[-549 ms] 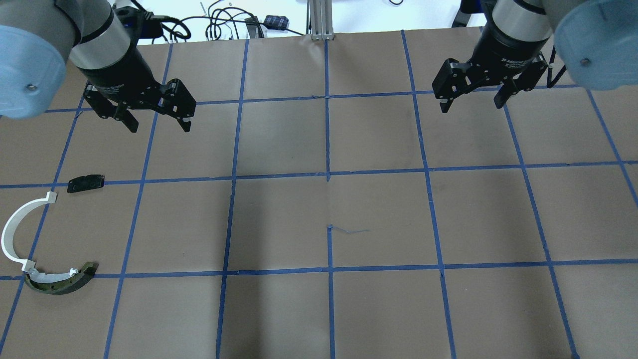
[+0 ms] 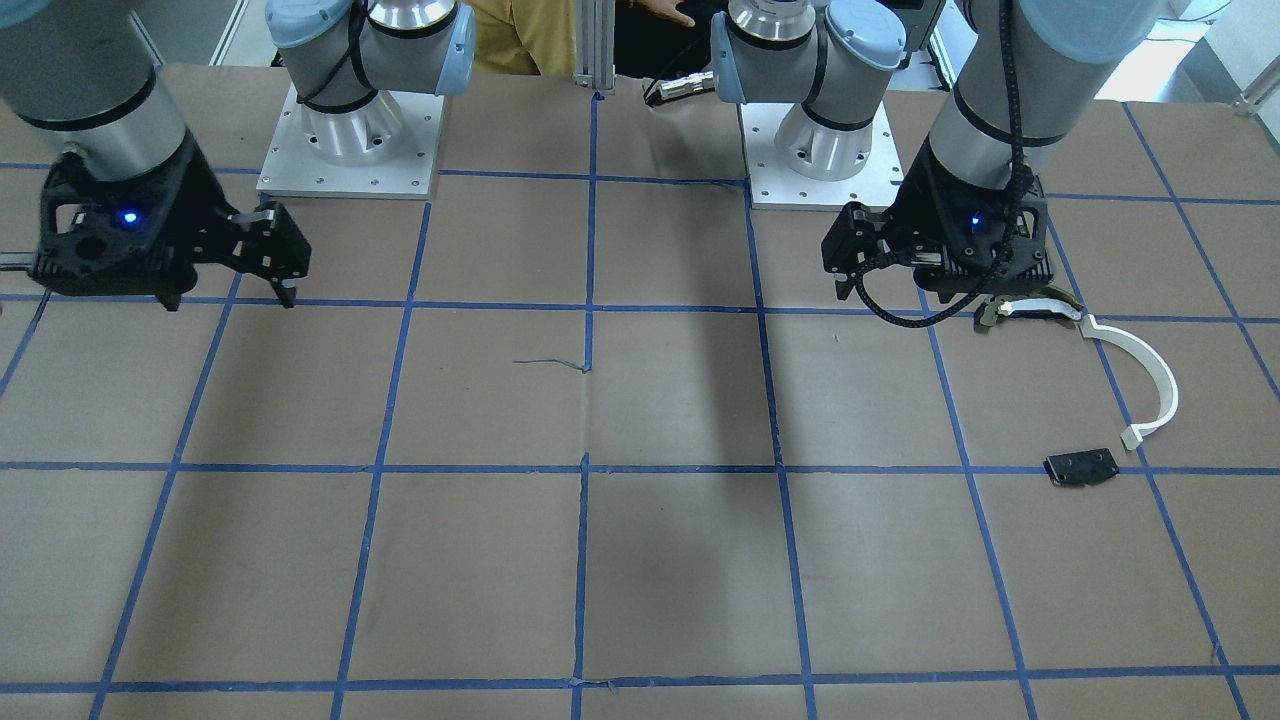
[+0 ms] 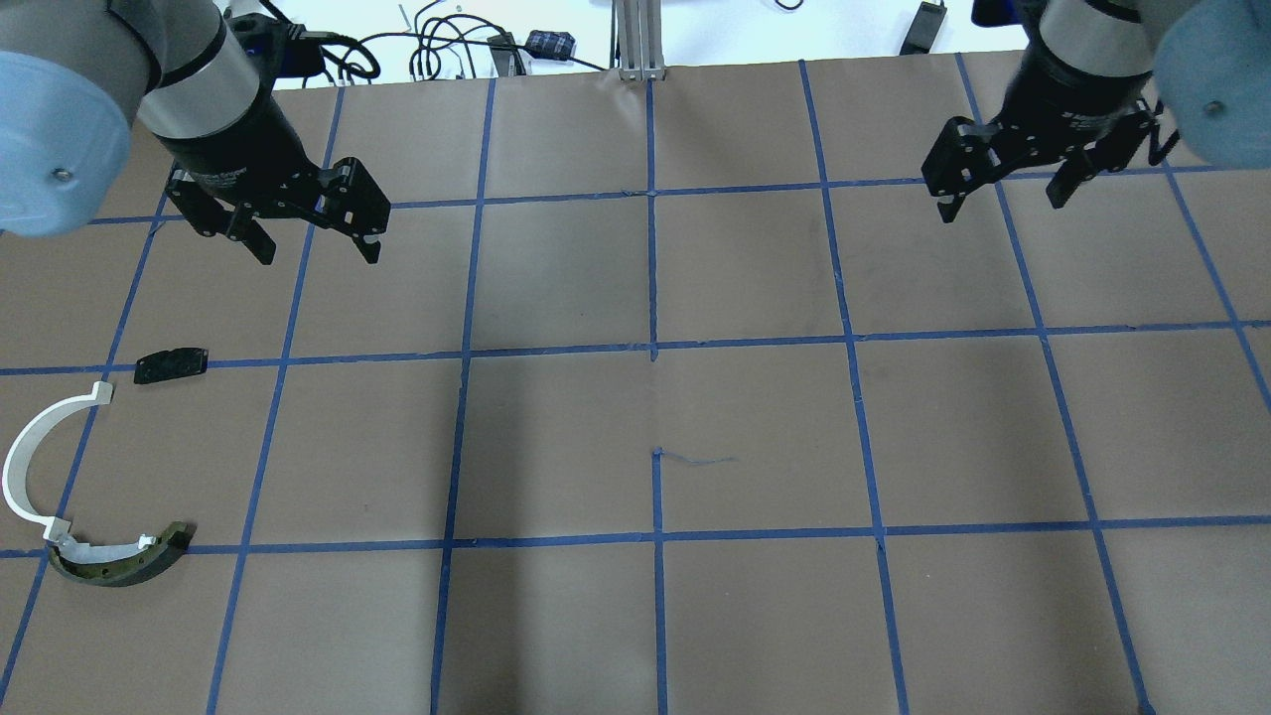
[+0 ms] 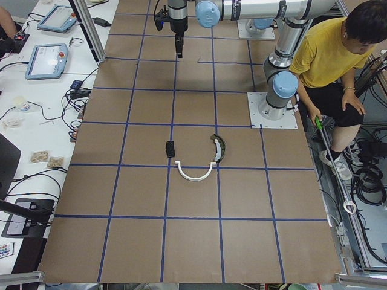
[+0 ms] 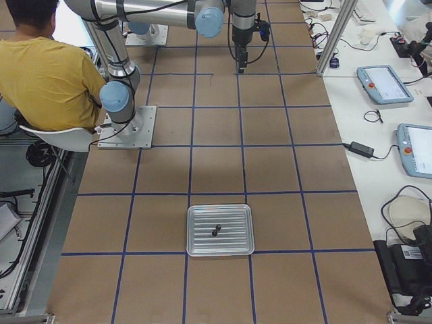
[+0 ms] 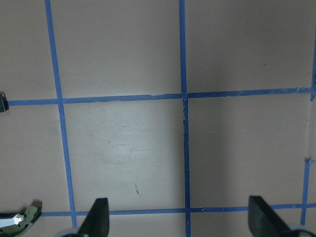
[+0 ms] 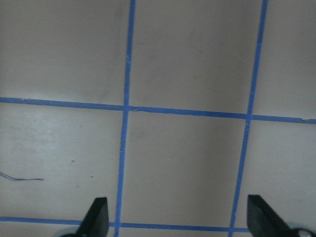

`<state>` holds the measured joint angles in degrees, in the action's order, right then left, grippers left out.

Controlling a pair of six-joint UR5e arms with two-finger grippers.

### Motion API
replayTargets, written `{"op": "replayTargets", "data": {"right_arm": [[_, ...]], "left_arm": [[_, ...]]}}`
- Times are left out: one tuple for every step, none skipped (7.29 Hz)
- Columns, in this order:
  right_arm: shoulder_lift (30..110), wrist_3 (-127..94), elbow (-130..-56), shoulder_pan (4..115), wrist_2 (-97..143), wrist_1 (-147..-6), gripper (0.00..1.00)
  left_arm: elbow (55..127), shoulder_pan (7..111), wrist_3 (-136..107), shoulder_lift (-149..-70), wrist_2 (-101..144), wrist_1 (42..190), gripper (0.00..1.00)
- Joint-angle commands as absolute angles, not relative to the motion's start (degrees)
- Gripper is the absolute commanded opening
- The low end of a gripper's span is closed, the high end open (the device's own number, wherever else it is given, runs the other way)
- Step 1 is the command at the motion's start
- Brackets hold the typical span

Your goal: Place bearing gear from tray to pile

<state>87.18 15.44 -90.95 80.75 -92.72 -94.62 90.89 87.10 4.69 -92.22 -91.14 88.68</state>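
Reaching for the gears [image 5: 216, 230] on the tray [image 5: 236, 241] at the desk's right end, I favour my right claw [image 3: 1001, 204]: nearer, spread, empty.

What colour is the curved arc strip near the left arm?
White; the arc strip shows best in the overhead exterior view.

Bright, even light lays soft shadows on the table [image 3: 556, 616] (wrist views slightly blurred).

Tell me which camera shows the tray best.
Exterior right: the silver tray lies whole and unobstructed near that camera, two small dark parts in it. No other view shows it at all.
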Motion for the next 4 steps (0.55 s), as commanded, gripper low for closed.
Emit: {"op": "replayTargets", "data": {"right_arm": [[84.2,37.9,-91.2,64.5,-93.6,-96.1,1.0],[80.9,49.5,-91.3,57.1,-95.3,-101.4,1.0],[75.9,61.2,-91.3,48.8,-96.1,-108.4,1.0],[70.6,71.4,-91.0,41.6,-95.6,-113.7,1.0]], "left_arm": [[90.9,87.1,4.7,-92.3,-91.1,88.7,1.0],[90.9,87.1,4.7,-92.2,-91.1,88.7,1.0],[90.9,87.1,4.7,-92.2,-91.2,88.8,1.0],[91.0,87.1,4.7,-92.2,-91.2,88.8,1.0]]}}
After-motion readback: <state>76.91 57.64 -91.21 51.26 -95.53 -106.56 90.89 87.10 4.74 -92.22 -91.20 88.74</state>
